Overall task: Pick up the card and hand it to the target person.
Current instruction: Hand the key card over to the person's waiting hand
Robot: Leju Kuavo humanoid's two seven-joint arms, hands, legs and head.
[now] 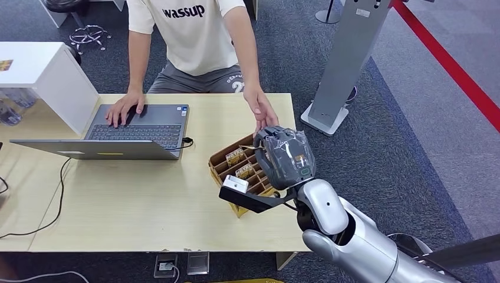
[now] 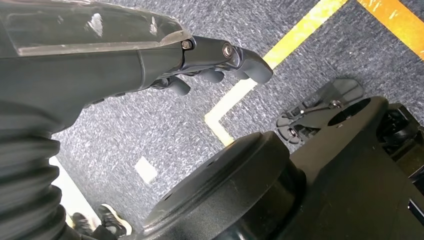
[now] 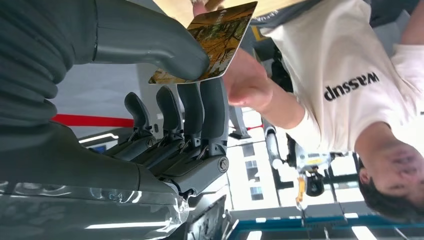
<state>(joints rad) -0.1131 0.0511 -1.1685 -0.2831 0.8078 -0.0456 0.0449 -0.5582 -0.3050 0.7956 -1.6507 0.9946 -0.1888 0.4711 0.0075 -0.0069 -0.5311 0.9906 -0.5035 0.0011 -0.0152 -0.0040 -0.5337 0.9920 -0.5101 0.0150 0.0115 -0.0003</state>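
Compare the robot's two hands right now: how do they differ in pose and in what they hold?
The right hand is raised over the card box on the table and pinches the card between thumb and fingers; the left hand hangs over the carpet floor and holds nothing. The right hand meets the person's hand, which touches the card; nobody is near the left hand. Both have dark fingers.

Readable text: one word on the person's shirt

The cream T-shirt (image 1: 194, 32) of the person seated at the far side of the table carries the dark printed word "wassup" across the chest; the right wrist view shows the same word upside down. Pale lettering on the person's grey shorts (image 1: 234, 82) and the print on the card (image 3: 215, 37) are too small or blurred to read.
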